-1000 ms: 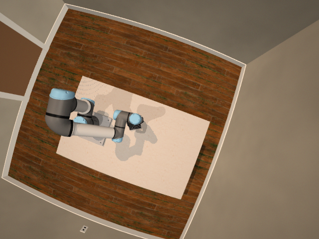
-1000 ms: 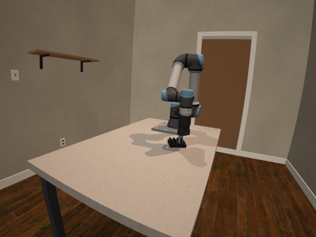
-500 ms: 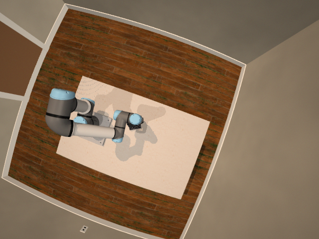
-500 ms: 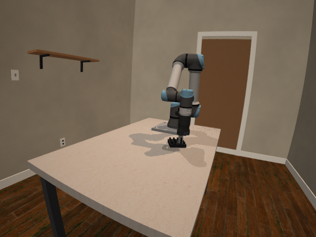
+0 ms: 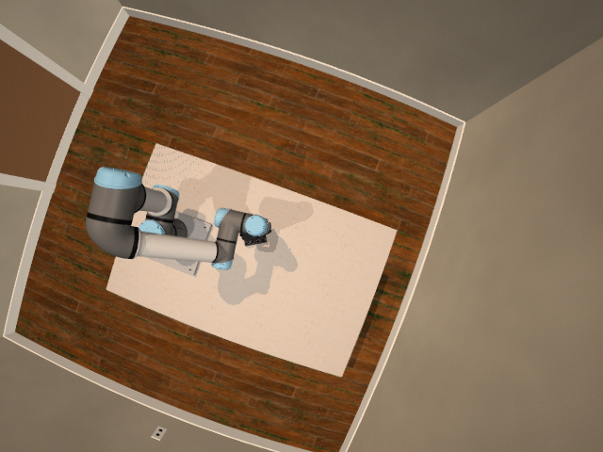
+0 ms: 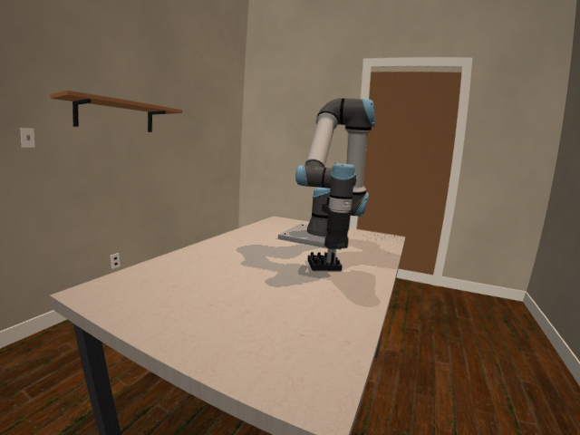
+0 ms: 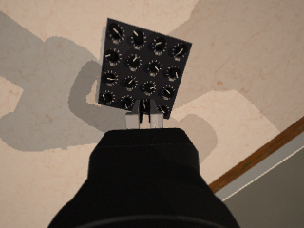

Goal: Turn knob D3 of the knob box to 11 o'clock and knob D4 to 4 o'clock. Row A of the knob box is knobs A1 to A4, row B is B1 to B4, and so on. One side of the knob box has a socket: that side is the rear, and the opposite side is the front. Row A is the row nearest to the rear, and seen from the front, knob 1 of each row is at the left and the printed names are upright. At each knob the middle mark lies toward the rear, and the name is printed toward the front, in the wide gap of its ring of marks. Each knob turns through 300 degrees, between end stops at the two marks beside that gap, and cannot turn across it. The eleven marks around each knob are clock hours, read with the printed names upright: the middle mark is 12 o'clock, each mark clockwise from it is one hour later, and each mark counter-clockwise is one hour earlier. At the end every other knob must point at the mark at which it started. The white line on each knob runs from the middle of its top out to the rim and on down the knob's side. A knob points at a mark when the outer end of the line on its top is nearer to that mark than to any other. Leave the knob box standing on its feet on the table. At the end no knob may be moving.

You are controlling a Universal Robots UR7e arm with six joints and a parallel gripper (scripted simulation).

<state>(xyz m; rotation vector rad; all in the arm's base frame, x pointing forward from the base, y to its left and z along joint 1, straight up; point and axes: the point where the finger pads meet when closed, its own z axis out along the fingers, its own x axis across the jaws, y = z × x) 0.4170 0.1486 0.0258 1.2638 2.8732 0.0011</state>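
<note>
Knob box (image 5: 254, 240) (image 6: 325, 267) (image 7: 142, 75) sits on the surface (image 5: 311, 301) (image 6: 210, 318) (image 7: 43, 180) nr. the arm's base plate (image 5: 196, 275) (image 6: 281, 236), w/ the fingers (image 6: 331, 262) down at its front row, gripping knob D3 (image 7: 145, 105), third from L in the wrist view.

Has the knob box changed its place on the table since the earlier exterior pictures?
No visible move: the knob box sits equally near the grey base plate.
</note>
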